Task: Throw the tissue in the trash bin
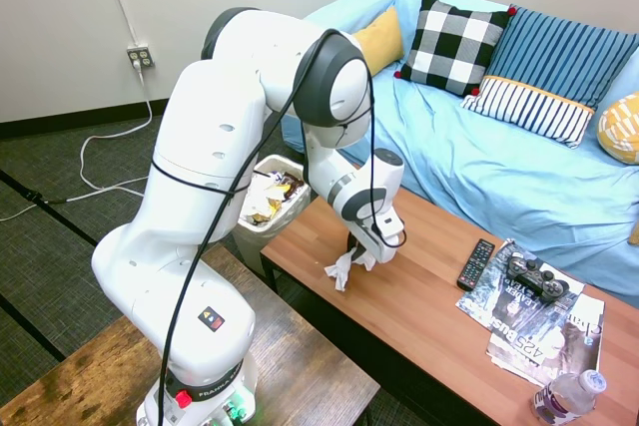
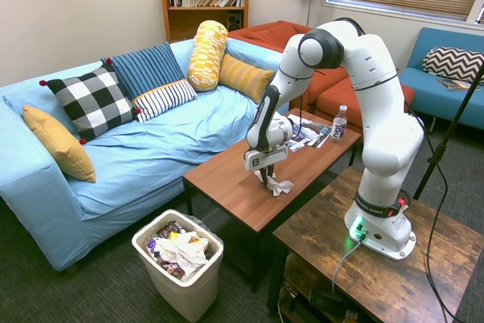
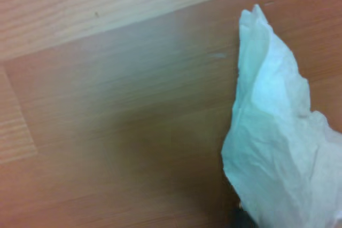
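Observation:
The crumpled white tissue [image 1: 344, 266] [image 2: 280, 185] sits at the near end of the brown coffee table [image 1: 419, 296] [image 2: 234, 187]. My gripper [image 1: 362, 249] [image 2: 264, 176] points straight down and is shut on the tissue's upper part, while its loose end trails onto the tabletop. In the wrist view the tissue [image 3: 278, 142] fills the right side over the wood. On the floor just beyond the table's end stands the white trash bin [image 1: 262, 169] [image 2: 155, 261], holding crumpled rubbish.
Further along the table lie a black remote [image 1: 476, 263], a game controller [image 1: 534, 273] on magazines [image 1: 539, 331] and a water bottle [image 1: 567, 396]. A blue sofa [image 1: 499, 167] with pillows runs along the table's far side.

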Available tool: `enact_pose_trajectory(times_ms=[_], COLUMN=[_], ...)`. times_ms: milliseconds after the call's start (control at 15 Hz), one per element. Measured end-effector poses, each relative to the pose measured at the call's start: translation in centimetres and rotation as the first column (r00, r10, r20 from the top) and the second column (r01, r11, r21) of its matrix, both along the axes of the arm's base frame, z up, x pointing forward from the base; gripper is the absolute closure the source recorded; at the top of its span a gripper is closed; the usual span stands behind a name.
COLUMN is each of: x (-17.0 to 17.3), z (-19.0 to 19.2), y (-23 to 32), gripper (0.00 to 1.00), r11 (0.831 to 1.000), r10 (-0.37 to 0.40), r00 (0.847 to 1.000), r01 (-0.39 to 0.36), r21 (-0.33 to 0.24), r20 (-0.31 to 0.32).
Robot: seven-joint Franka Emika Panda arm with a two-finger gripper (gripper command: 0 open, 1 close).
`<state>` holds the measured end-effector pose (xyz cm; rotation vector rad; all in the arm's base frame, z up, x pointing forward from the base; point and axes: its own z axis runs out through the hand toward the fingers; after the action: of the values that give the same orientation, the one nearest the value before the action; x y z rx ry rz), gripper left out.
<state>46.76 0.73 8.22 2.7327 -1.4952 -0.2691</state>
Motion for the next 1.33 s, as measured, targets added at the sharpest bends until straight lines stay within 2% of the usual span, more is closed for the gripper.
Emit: enact_pose_trajectory(times_ms=[200,400,600,733,867,1133,1200,1333], x=[0.2,1.3,3.5,4.7,5.7,5.7,5.2,4.4], z=[1.5,6.4,12.5,15.1,14.8,9.5,8.4,6.0], y=[1.3,7.0,17.5,24.7,30.1,38.5,40.1,42.2], gripper=[1.0,1.0,1.0,1.0,1.0,1.0,0.0,0.0], r11=[0.999,0.991,0.964,0.943,0.924,0.889,0.879,0.867], r10=[0.032,0.137,0.257,0.324,0.38,0.457,0.475,0.496], r00=[0.999,0.986,0.956,0.933,0.912,0.876,0.866,0.855], r01=[-0.032,-0.137,-0.243,-0.305,-0.365,-0.454,-0.474,-0.496], r21=[0.009,-0.015,-0.109,-0.134,-0.117,-0.055,-0.046,-0.04], r20=[0.028,0.091,0.143,0.158,0.155,0.152,0.153,0.154])
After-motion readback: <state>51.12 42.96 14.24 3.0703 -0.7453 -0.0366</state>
